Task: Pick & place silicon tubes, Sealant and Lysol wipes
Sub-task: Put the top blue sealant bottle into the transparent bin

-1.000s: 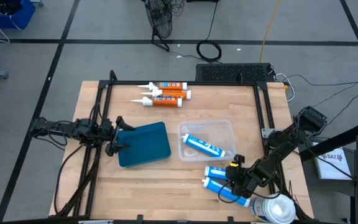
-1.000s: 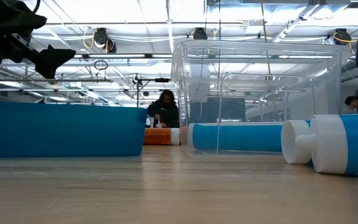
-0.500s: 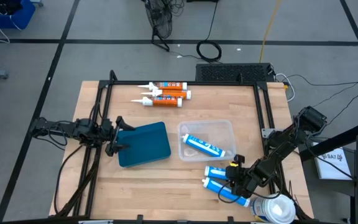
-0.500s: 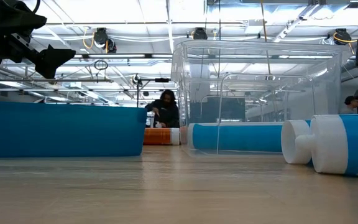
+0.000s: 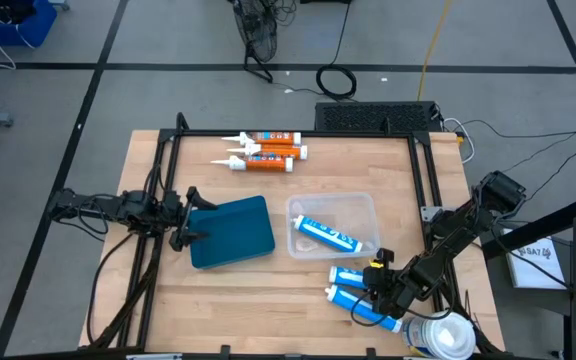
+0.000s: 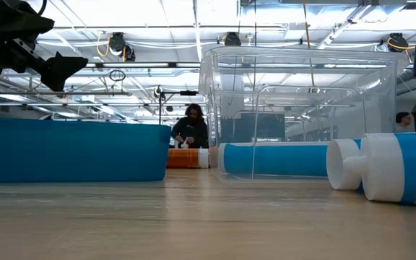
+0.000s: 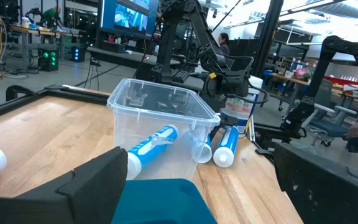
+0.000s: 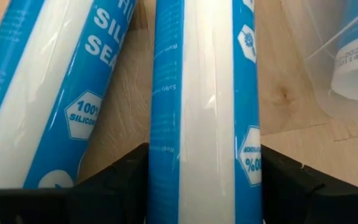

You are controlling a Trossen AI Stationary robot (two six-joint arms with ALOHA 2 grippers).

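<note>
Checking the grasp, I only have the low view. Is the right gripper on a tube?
Observer: Yes. In its wrist view the right gripper has a finger on each side of one blue-and-white tube, closed against it.
Operator: Lifted yet?
Observer: Not yet. From above the tube lies by a second blue-and-white tube near the table's front edge.
Operator: Anything in the clear bin?
Observer: One more blue-and-white tube lies in the clear bin.
Operator: Where are the wipes?
Observer: The Lysol wipes canister is at the front right corner, just beyond the right gripper.
Operator: Left arm?
Observer: The left gripper waits open at the blue bin.
</note>
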